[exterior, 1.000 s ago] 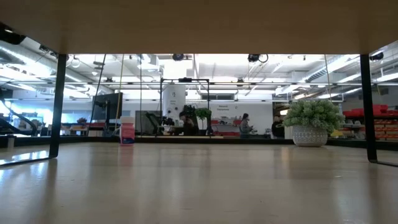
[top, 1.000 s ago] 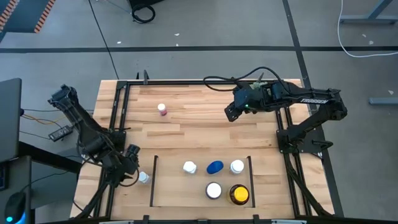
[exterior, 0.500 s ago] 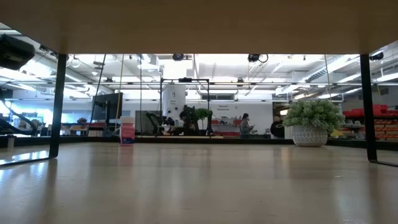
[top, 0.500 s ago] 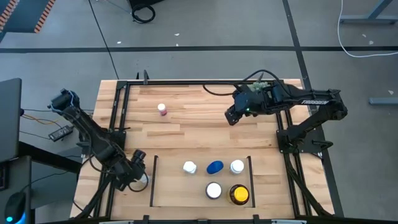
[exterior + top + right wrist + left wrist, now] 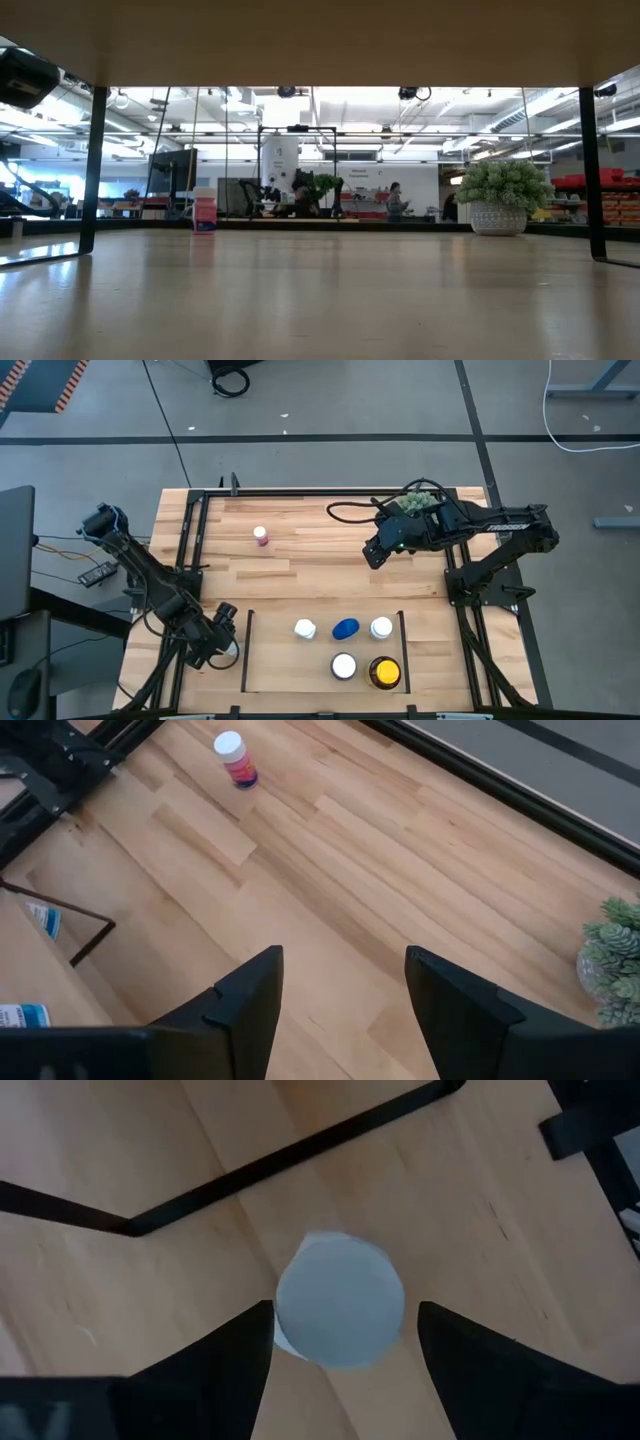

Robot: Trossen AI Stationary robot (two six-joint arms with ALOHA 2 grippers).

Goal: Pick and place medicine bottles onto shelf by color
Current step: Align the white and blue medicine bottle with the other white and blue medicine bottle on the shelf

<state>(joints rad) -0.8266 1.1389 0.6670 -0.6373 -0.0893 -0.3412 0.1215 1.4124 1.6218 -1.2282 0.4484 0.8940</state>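
Observation:
My left gripper (image 5: 345,1320) hangs open over a white-capped medicine bottle (image 5: 340,1295) that stands upright on the table. It is just outside the left black bar of the shelf (image 5: 322,682), and one finger stands on each side of the cap. The high view shows this gripper (image 5: 226,643) near the table's front left. My right gripper (image 5: 372,552) is open and empty, high above the table's far right. A reddish bottle (image 5: 261,536) stands alone at the far left. On the shelf stand several bottles, among them a blue one (image 5: 346,628) and an amber, yellow-capped one (image 5: 385,672). My left gripper comes at the white cap from above, slanting down. One finger (image 5: 240,1350) lies against the cap's outline (image 5: 282,1315) in the wrist view, and I cannot tell whether it touches. A strip of wood shows between the cap and the other finger.
A spiky green plant (image 5: 422,501) in a pot stands at the far right, partly under my right arm. Black frame rails (image 5: 190,550) run along the table's sides. Bare wood lies between the reddish bottle (image 5: 235,758) and the shelf.
My left gripper has gone down and toward the table's near edge, from beside the white-capped bottle to right over it, and now hides most of it in the high view. My right gripper has drifted a little toward the near edge.

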